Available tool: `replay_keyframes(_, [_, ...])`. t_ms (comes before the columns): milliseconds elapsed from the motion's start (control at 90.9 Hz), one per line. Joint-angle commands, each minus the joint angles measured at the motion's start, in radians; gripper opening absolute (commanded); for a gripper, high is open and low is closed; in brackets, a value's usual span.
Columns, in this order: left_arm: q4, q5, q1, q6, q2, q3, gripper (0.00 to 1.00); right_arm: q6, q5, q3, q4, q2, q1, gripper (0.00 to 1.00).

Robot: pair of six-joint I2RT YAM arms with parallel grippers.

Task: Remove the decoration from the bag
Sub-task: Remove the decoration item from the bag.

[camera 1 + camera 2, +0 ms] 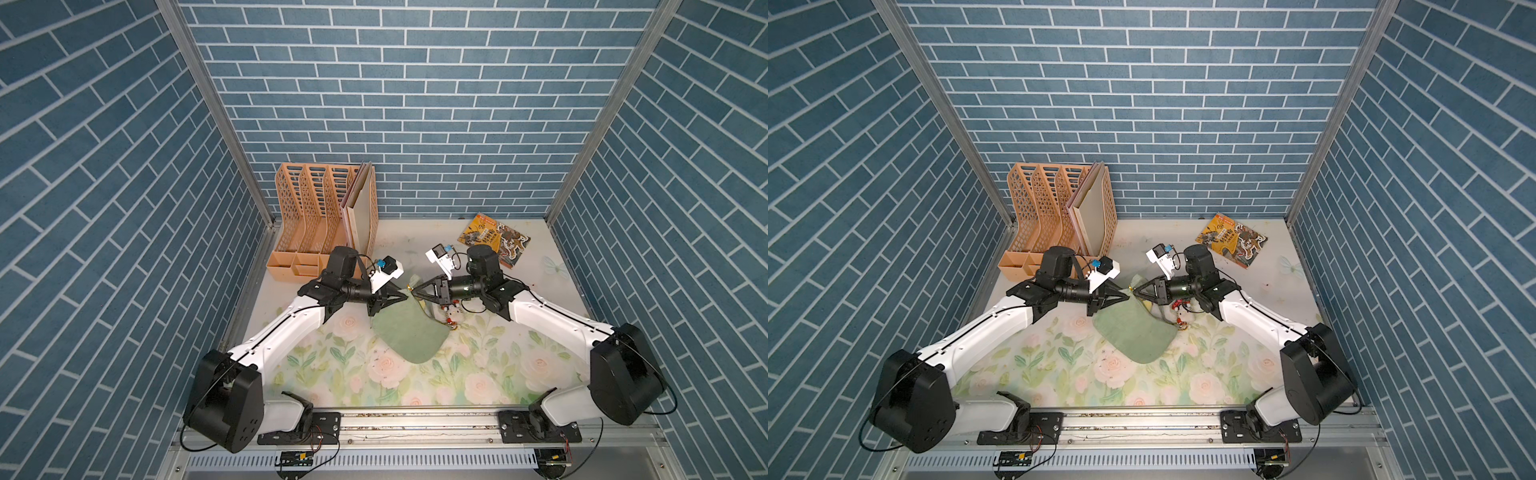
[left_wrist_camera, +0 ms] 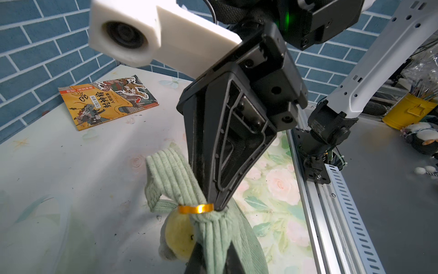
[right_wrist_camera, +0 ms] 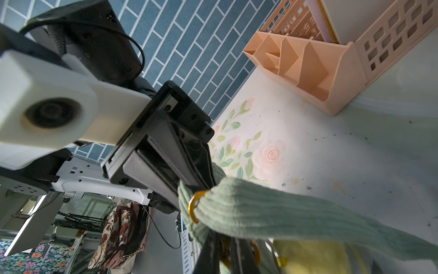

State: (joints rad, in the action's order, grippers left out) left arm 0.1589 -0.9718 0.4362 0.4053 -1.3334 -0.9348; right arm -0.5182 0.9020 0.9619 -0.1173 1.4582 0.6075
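Observation:
The sage-green bag [image 1: 409, 336] lies mid-table in both top views, with its far end lifted. My left gripper [image 1: 404, 296] is shut on the bunched fabric [image 2: 213, 237] just below a gold ring [image 2: 196, 208]. Tip to tip with it, my right gripper [image 1: 414, 293] is shut on that gold ring, and gold shows between its fingers [image 3: 209, 256]. The decoration [image 1: 453, 316], a small white and red charm, lies by the bag's right edge, partly under the right arm [image 1: 1180, 309]. A pale yellow soft thing [image 2: 177, 237] sits against the bag's end.
A peach file rack [image 1: 316, 224] holding boards stands at the back left. A picture book [image 1: 494, 239] lies at the back right. Blue brick walls close three sides, and a metal rail [image 1: 415, 424] runs along the front edge.

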Motion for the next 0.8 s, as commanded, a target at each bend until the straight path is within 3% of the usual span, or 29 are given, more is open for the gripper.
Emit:
replay_keyframes(0, [0.030, -0.032, 0.037, 0.036, 0.012, -0.032, 0.02, -0.025, -0.101, 0.052, 0.030, -0.016, 0.013, 0.11])
replay_keyframes(352, [0.066, -0.017, 0.051, 0.064, -0.001, -0.055, 0.02, -0.016, -0.212, 0.093, 0.112, -0.015, 0.034, 0.08])
replay_keyframes(506, [0.104, 0.114, 0.079, 0.091, -0.022, -0.065, 0.03, 0.003, -0.259, 0.131, 0.170, 0.007, 0.037, 0.05])
replay_keyframes(792, [0.116, 0.194, 0.088, 0.120, -0.037, -0.079, 0.04, 0.029, -0.325, 0.217, 0.276, 0.065, 0.041, 0.04])
